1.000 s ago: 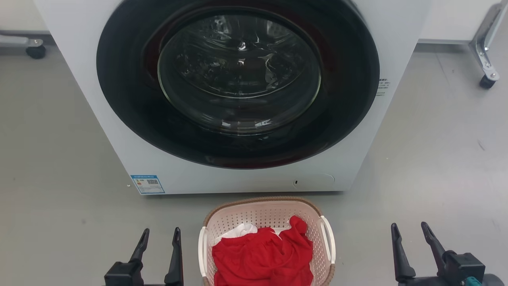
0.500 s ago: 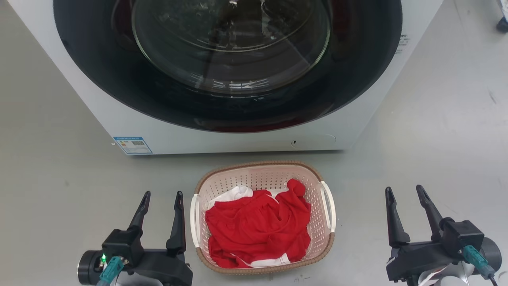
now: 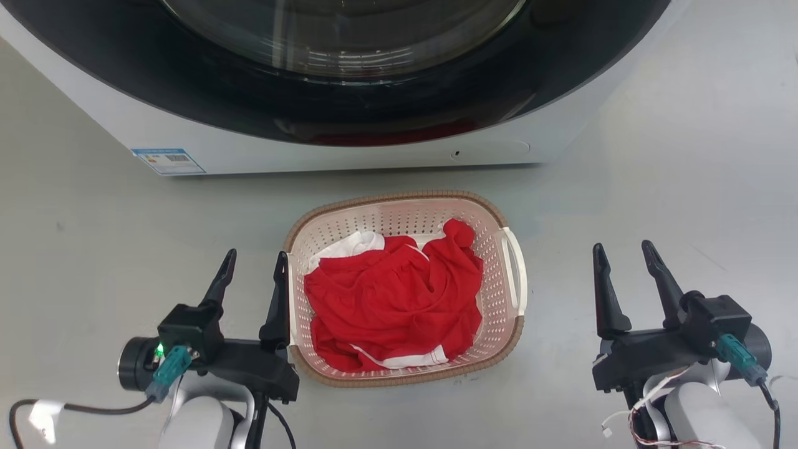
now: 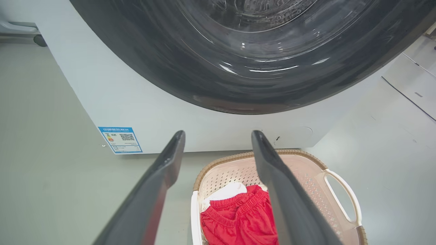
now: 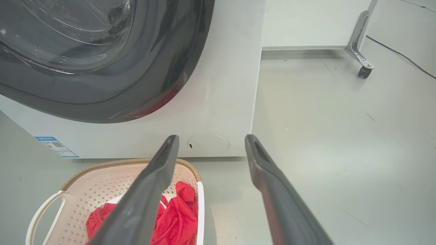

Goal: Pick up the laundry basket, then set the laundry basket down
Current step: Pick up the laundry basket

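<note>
A pale grey floor [image 3: 93, 206] runs up to a white front-loading washing machine [image 3: 312, 159], whose dark round door takes up the top of the head view and whose lower left corner carries a small blue label [image 3: 167, 161]. Directly in front of the machine, resting on the floor, sits the laundry basket [image 3: 405, 219] — cream-pink, perforated, with a brown woven-look rim. It holds a crumpled red garment [image 3: 393, 299] with a bit of white cloth [image 3: 349, 244] showing at its far left. A white handle [image 3: 514, 271] stands out on the basket's right side. The left claw [image 3: 257, 254] is just beside the basket's left edge with its two fingers spread apart and nothing between them; in the left wrist view one finger crosses the basket's inside and the other lies over bare floor, though whether either touches the plastic cannot be told. The right claw [image 3: 623, 246] is also spread wide and empty — it sits well apart from the basket's right handle, over bare floor.
</note>
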{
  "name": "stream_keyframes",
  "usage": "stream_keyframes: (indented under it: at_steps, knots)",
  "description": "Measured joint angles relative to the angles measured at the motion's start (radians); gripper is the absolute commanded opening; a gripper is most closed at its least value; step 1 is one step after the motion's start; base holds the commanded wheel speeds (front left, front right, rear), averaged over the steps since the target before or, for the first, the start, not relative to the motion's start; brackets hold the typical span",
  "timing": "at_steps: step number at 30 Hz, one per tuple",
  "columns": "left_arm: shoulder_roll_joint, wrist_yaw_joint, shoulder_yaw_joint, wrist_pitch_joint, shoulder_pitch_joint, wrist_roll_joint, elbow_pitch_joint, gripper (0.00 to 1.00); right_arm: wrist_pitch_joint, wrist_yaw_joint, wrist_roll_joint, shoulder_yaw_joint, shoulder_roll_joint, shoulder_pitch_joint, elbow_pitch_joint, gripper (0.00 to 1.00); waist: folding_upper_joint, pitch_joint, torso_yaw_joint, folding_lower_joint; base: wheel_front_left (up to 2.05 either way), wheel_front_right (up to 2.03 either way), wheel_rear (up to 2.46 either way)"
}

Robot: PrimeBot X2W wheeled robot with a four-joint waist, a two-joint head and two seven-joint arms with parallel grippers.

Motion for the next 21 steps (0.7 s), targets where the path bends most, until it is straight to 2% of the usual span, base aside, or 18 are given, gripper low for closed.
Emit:
stream_keyframes:
  at_steps: [12,21]
  knots:
    - [-0.007,-0.071,-0.033,0.119,-0.145,-0.016,0.229,1.00,0.054,0.043,0.010,0.028,0.034,-0.156,0.176,1.00,0.0000,0.108,-0.010,-0.0001,0.00,0.00,0.00]
    - [-0.008,-0.100,-0.033,0.224,-0.230,-0.042,0.381,1.00,0.097,0.068,0.011,0.069,0.072,-0.255,0.301,1.00,0.0000,0.157,-0.018,-0.0002,0.00,0.00,0.00]
